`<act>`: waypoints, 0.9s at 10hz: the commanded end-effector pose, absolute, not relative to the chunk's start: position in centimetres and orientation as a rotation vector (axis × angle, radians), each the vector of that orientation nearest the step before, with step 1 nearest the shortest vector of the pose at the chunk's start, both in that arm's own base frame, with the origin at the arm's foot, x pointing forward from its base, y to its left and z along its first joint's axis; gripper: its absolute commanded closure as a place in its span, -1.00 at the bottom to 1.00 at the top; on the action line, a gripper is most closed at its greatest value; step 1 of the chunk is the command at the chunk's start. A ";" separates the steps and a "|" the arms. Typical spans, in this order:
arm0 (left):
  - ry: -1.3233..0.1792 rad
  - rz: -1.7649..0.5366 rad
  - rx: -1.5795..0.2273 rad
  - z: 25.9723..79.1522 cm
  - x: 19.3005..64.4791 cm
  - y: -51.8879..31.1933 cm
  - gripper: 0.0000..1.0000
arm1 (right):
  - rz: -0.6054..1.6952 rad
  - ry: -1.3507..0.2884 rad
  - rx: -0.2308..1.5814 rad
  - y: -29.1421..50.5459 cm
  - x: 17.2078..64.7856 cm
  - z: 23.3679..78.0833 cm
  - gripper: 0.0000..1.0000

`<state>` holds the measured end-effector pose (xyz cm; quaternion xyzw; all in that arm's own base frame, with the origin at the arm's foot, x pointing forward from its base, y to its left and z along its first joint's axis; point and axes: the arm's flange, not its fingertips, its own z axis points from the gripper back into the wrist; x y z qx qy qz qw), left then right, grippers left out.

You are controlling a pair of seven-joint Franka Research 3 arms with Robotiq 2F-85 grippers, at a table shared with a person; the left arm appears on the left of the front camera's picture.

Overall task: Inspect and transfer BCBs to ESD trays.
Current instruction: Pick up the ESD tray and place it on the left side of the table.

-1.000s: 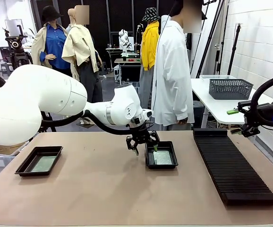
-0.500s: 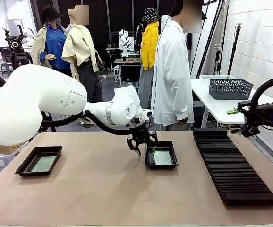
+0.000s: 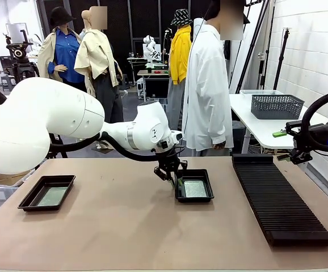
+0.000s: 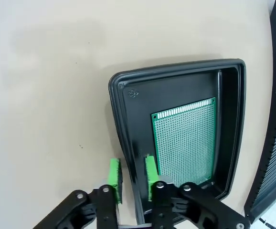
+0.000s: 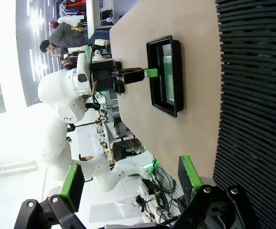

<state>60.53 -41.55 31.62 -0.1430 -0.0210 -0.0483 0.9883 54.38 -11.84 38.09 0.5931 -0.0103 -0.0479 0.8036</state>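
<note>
- Right now we see our left gripper at the near-left rim of the shallow black rectangular plastic ESD tray in the middle of the tan desk; its green-padded fingers straddle that rim, one outside the tray and one inside, with a narrow gap between them. We cannot tell whether the pads press on the rim.
- Just beyond the inner finger, a thin green perforated circuit board lies flat on the tray floor, close to the pad.
- From the front, our left gripper sits at that tray's left edge, with the board inside.
- Well off to the left of those fingers, a second matching black tray holds another green board.
- Our right gripper hangs with its fingers spread wide and nothing between them, over the long black ribbed slotted rack.
</note>
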 end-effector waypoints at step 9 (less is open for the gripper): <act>-0.042 -0.096 -0.286 31.6 60.6 -41.5 1.00 | -0.113 -0.028 1.260 -11.7 54.4 38.2 -1.00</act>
